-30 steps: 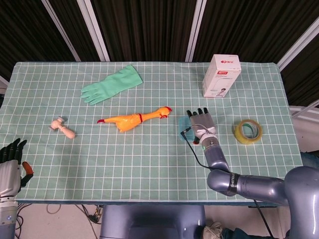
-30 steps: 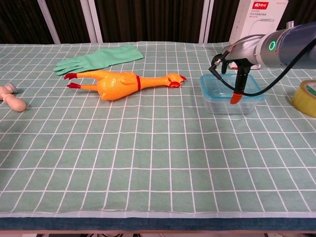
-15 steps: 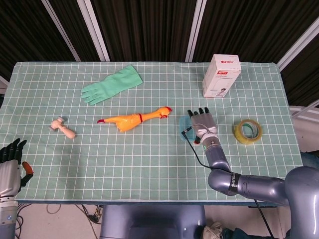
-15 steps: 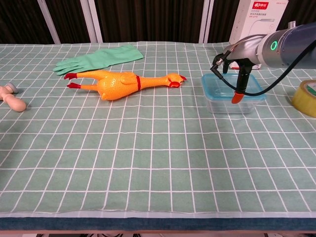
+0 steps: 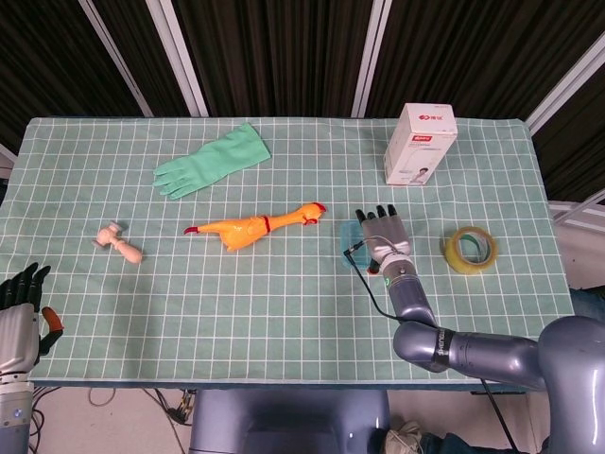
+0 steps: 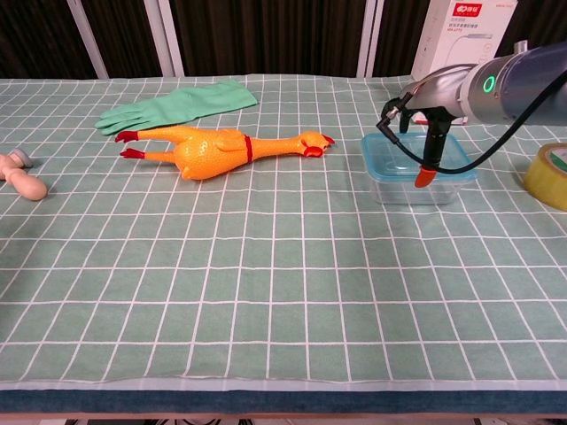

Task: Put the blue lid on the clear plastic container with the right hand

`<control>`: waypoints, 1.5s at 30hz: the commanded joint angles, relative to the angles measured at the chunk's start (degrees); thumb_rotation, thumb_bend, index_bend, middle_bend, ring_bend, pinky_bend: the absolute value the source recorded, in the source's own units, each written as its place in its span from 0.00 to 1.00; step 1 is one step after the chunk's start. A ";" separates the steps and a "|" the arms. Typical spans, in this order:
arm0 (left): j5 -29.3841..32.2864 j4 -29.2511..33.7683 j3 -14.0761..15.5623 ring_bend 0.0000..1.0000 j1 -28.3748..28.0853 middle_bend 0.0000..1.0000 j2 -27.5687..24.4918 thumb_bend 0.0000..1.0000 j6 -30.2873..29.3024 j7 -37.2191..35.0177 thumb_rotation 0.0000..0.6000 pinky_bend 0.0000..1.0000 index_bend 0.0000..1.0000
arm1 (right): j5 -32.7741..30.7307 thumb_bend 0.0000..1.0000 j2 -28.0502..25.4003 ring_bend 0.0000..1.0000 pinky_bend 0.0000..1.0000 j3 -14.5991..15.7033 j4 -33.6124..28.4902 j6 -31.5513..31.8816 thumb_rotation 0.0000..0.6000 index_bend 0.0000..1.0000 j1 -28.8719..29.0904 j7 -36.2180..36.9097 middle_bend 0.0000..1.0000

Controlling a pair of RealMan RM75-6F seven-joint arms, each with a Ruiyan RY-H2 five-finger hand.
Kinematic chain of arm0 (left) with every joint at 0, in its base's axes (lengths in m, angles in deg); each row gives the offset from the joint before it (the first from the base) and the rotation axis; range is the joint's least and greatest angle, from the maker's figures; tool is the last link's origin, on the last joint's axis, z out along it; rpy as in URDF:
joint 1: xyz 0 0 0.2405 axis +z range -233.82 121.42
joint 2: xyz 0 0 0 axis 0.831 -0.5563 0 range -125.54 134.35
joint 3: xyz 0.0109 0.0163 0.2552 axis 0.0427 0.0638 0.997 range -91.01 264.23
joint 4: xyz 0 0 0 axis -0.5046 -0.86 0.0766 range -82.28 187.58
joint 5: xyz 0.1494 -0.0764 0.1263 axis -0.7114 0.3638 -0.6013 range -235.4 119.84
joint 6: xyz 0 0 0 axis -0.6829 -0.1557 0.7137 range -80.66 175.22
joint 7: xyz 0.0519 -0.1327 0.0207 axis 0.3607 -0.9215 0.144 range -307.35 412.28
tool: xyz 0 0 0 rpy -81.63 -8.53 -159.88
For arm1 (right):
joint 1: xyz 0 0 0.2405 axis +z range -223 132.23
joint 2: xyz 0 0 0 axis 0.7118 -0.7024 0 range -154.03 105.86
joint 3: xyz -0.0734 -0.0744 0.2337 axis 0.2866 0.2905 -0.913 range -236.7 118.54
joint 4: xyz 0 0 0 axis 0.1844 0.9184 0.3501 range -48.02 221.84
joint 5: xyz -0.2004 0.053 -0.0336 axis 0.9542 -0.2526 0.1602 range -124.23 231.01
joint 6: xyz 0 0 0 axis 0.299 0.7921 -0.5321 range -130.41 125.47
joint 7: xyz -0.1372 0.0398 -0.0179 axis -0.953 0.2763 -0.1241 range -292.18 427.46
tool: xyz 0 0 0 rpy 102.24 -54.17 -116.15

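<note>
My right hand [image 5: 385, 233], fingers spread flat, rests on the blue lid [image 6: 416, 154] atop the clear plastic container [image 6: 416, 183] beside the rubber chicken [image 6: 221, 148]; uneven pressure could leave one edge unseated.

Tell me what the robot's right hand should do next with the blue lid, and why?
Probably let go and move away. The blue lid already lies on the clear plastic container, and the right hand lies spread above it. Whether the lid has clicked shut cannot be seen, but the task only asks for it to be put on.
</note>
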 commanded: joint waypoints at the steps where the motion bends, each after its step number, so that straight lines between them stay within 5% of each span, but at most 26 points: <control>1: -0.03 -0.02 0.01 0.00 0.00 0.00 0.00 0.79 -0.03 0.01 1.00 0.00 0.09 | -0.29 0.12 -0.18 0.00 0.00 -0.02 -0.12 0.01 1.00 0.06 0.08 -0.18 0.07; 5: -0.05 -0.03 0.05 0.00 -0.01 0.00 0.02 0.79 -0.05 0.04 1.00 0.00 0.09 | -0.70 0.12 -0.70 0.00 0.00 -0.08 -0.65 -0.16 1.00 0.04 0.11 -0.27 0.00; 21: 0.25 -0.04 -0.12 0.00 -0.09 0.00 -0.06 0.79 -0.04 -0.02 1.00 0.00 0.09 | -2.22 0.12 -7.30 0.00 0.00 0.00 -8.81 2.75 1.00 0.02 -0.37 -0.54 0.00; 35: 0.11 0.11 0.08 0.00 -0.09 0.00 -0.04 0.79 -0.06 0.07 1.00 0.00 0.09 | 21.69 0.26 -11.22 0.00 0.00 -0.14 -12.29 6.29 1.00 0.41 -10.11 15.46 0.00; 45: 0.30 0.07 0.03 0.00 -0.14 0.00 0.02 0.79 -0.07 0.24 1.00 0.00 0.09 | 26.15 0.36 -11.78 0.00 0.00 -0.11 -10.89 5.50 1.00 0.53 -12.12 17.67 0.00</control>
